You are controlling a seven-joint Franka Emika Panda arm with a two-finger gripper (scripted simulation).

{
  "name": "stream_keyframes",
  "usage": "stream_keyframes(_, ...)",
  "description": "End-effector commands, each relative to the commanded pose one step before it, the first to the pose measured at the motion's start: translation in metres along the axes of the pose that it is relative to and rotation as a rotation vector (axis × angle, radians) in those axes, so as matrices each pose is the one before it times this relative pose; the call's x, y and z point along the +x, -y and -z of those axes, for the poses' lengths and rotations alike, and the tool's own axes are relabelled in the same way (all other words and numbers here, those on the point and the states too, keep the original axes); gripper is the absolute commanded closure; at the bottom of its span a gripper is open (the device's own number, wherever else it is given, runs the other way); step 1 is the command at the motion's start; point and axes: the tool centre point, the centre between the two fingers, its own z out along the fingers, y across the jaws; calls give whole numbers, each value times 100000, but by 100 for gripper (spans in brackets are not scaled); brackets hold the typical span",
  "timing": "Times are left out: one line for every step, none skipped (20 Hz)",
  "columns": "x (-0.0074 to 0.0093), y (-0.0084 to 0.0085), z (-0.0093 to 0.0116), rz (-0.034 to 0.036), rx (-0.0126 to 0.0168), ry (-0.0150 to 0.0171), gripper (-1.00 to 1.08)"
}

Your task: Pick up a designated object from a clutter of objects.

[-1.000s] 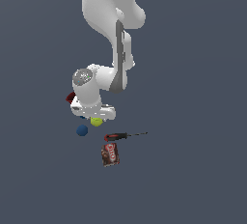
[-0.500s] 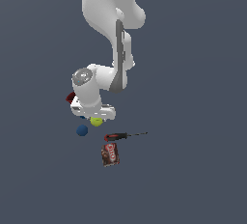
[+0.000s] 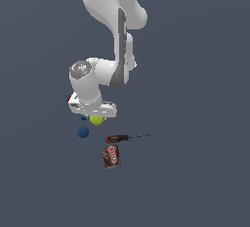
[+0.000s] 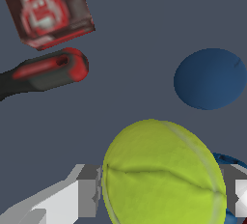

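The gripper (image 4: 161,189) sits low over the clutter with the yellow-green ball (image 4: 164,172) between its fingers (image 4: 87,191), which look closed snug on both sides of it. Best bet here is probably a firm squeeze and a straight lift, since the dark blue ball (image 3: 83,132) and screwdriver (image 3: 124,137) are close by on the worktop (image 3: 195,172). Being round, it has no long axis or heading.

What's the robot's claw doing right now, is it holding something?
End effector: fingers sit on both sides of the yellow-green tennis ball; whether it is clamped shut cannot be told.
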Motion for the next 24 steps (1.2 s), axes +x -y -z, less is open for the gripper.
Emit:
stream_keyframes(166, 24, 1776, 0, -23, -232, 108)
stream_keyframes(49, 13, 784, 0, 0, 0, 108)
stream_keyframes(51, -19, 819, -62, -11, 28, 108)
stream_keyframes(56, 13, 881, 0, 0, 0, 108)
stream_keyframes(60, 13, 928, 0, 0, 0, 108)
stream_keyframes(64, 13, 974, 0, 0, 0, 108)
stream_keyframes(68, 12, 1020, 0, 0, 0, 108)
stream_keyframes(73, 11, 1060, -19, -64, 16, 108)
stream_keyframes(74, 12, 1071, 0, 0, 0, 108)
stream_keyframes(75, 11, 1063, 0, 0, 0, 108)
stream_keyframes(76, 11, 1056, 0, 0, 0, 108)
stream_keyframes(77, 11, 1050, 0, 0, 0, 108)
stream_keyframes(81, 15, 1039, -17, -65, 17, 108)
stream_keyframes(80, 11, 1039, 0, 0, 0, 108)
stream_keyframes(82, 11, 1035, 0, 0, 0, 108)
stream_keyframes(84, 11, 1031, 0, 0, 0, 108)
stream_keyframes(87, 12, 1028, 0, 0, 0, 108)
stream_keyframes(89, 12, 1026, 0, 0, 0, 108)
stream_keyframes(92, 12, 1023, 0, 0, 0, 108)
stream_keyframes(95, 13, 1021, 0, 0, 0, 108)
stream_keyframes(99, 13, 1017, 0, 0, 0, 108)
stream_keyframes(101, 12, 987, 0, 0, 0, 108)
stream_keyframes(108, 40, 926, 64, 24, 12, 108)
stream_keyframes(97, 11, 882, 0, 0, 0, 108)
